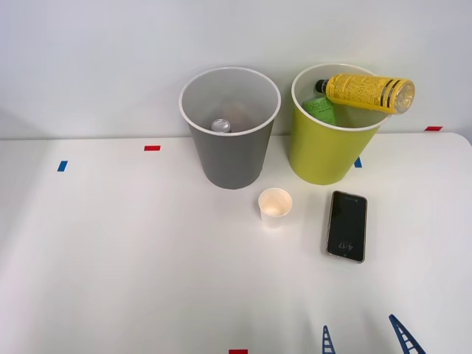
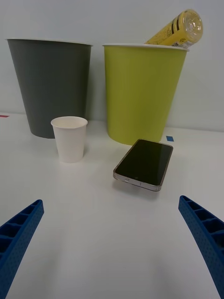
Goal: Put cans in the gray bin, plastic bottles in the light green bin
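The right pincer point(image 2: 112, 247) is held spread and empty, low over the white worktop point(image 1: 110, 258), its blue ribbed fingers point(image 2: 18, 233) set wide apart; the plastic bottle point(image 1: 366, 92) is seen lying tilted across the rim of the light green bin point(image 1: 324, 158), its black cap dipped inside and its base jutting past the rim; a can point(image 1: 221, 125) is seen inside the gray bin point(image 1: 228, 162); a white paper cup point(image 1: 275, 206) and a black smartphone point(image 1: 346, 225) are found on the worktop before the bins.

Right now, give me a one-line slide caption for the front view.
Can in the gray bin, yellow-labeled bottle propped across the light green bin rim; paper cup and phone remain.
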`<state>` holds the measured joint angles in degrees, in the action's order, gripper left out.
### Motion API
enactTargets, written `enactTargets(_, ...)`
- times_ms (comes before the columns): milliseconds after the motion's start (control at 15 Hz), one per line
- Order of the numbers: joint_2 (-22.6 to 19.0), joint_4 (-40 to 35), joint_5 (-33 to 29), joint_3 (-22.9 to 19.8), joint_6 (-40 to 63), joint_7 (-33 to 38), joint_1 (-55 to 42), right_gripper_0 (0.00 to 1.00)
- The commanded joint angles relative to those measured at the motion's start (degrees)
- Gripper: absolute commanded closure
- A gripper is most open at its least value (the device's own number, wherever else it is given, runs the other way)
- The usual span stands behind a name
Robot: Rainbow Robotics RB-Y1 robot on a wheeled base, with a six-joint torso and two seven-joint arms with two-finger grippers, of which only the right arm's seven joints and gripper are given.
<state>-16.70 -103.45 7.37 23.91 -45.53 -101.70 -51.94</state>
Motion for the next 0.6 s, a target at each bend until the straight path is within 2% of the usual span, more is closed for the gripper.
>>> enactTargets(67,0.0,0.0,0.0,0.0,0.0,0.0,0.0,0.0)
enactTargets(600,0.0,0.0,0.0,0.0,0.0,0.0,0.0,0.0)
